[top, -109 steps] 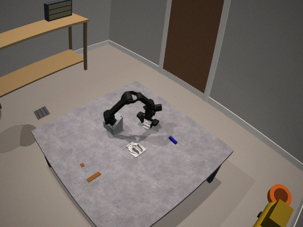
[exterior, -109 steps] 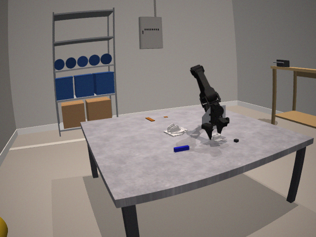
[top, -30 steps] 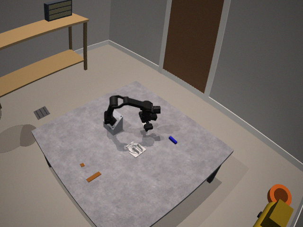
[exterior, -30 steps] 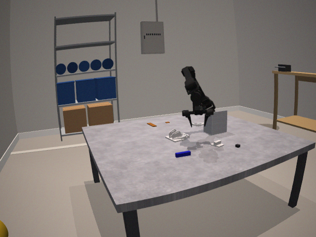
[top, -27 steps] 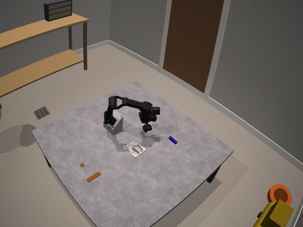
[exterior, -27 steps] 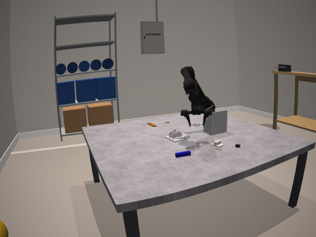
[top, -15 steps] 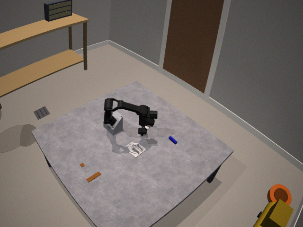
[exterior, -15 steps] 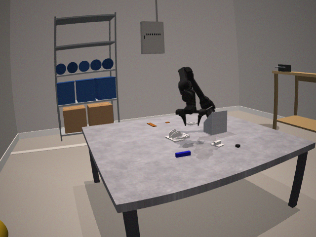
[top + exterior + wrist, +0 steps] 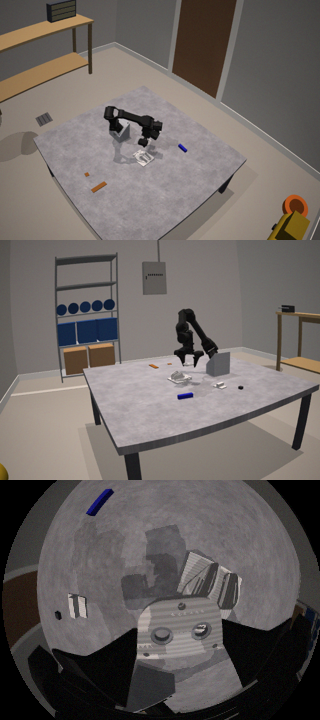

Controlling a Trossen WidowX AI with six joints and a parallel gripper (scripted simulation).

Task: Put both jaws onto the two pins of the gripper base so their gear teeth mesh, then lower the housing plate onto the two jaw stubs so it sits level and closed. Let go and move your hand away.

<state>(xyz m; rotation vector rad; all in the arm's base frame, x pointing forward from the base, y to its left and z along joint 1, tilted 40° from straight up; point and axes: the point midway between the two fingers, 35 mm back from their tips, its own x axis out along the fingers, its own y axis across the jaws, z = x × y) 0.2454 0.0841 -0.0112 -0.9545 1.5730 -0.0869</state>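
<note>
The gripper (image 9: 146, 141) (image 9: 189, 366) (image 9: 180, 626) is shut on the white housing plate (image 9: 188, 364) (image 9: 180, 647), its fingers wide apart at the plate's two side edges. In the wrist view the plate shows two ringed holes and looks about flat. It is held in the air, above and to one side of the gripper base. The white gripper base (image 9: 143, 164) (image 9: 171, 380) (image 9: 187, 570) lies on the table. Two ridged jaws (image 9: 144, 157) (image 9: 176, 374) (image 9: 205, 581) lie side by side on it. Their gear teeth and pins are too small or hidden to judge.
A white stand (image 9: 219, 385) (image 9: 77, 606) and a small black cube (image 9: 240, 387) (image 9: 58, 615) are near the robot's grey pedestal (image 9: 124, 133) (image 9: 219, 365). A blue block (image 9: 182, 147) (image 9: 185, 396) (image 9: 100, 502) and two orange pieces lie farther out on the table.
</note>
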